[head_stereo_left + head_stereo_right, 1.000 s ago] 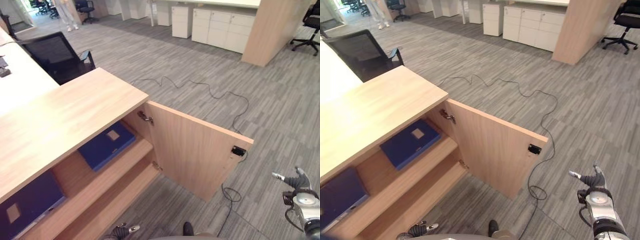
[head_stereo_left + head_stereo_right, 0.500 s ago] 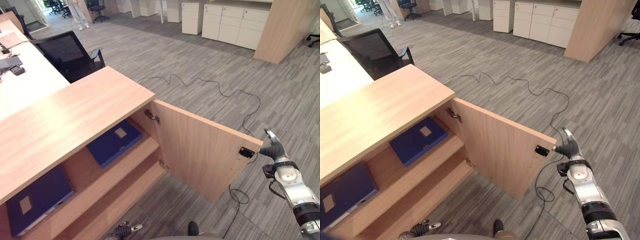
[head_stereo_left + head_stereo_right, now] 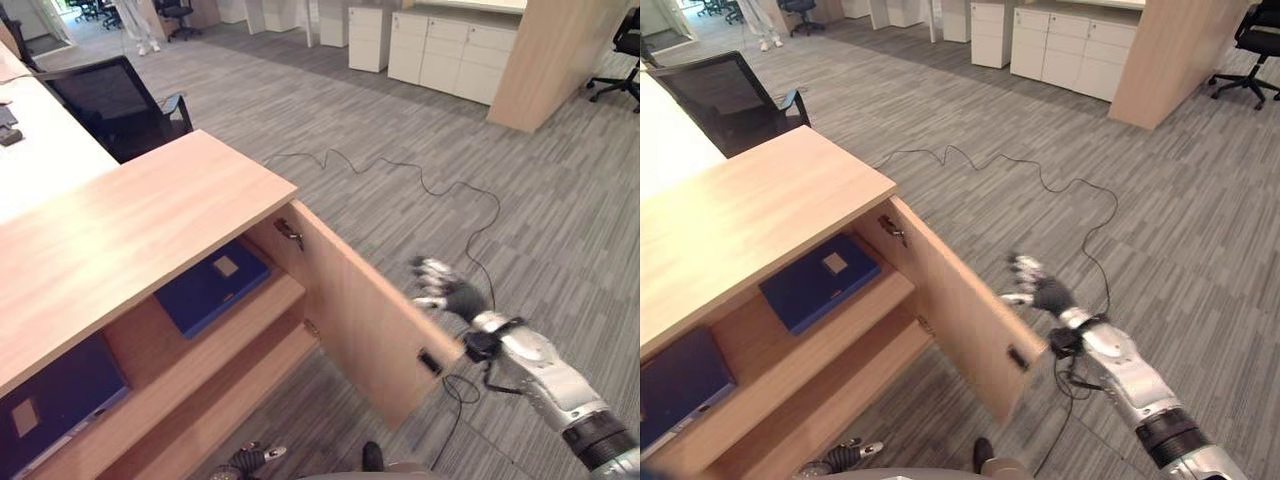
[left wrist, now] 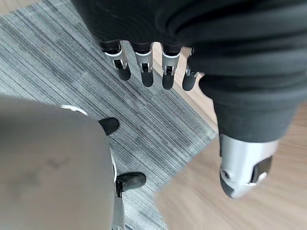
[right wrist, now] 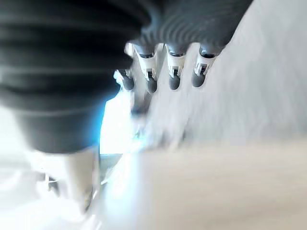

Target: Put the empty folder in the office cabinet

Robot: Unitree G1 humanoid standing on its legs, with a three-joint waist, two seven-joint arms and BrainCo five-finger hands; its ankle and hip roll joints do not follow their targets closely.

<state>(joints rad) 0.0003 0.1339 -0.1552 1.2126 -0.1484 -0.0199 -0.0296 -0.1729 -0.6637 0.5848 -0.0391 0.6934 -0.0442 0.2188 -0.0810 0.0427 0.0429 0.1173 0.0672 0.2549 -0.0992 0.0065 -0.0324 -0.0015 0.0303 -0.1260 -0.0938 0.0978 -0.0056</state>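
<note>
A wooden office cabinet stands at my left with its door partly swung out. One blue folder lies flat on the upper shelf, and a second blue folder lies further left. My right hand is open, its straight spread fingers behind the door, clear of its outer face. The right wrist view has those fingers straight with pale wood just past them. My left hand hangs open over the carpet beside the cabinet, holding nothing.
A black office chair and a white desk stand behind the cabinet. White drawer units and a wooden partition line the far side. A person's legs stand at the far back. Grey carpet lies to the right.
My right hand has moved left and up from beside the door's edge to behind the door. The door has swung some way in towards the cabinet. The view has shifted slightly.
</note>
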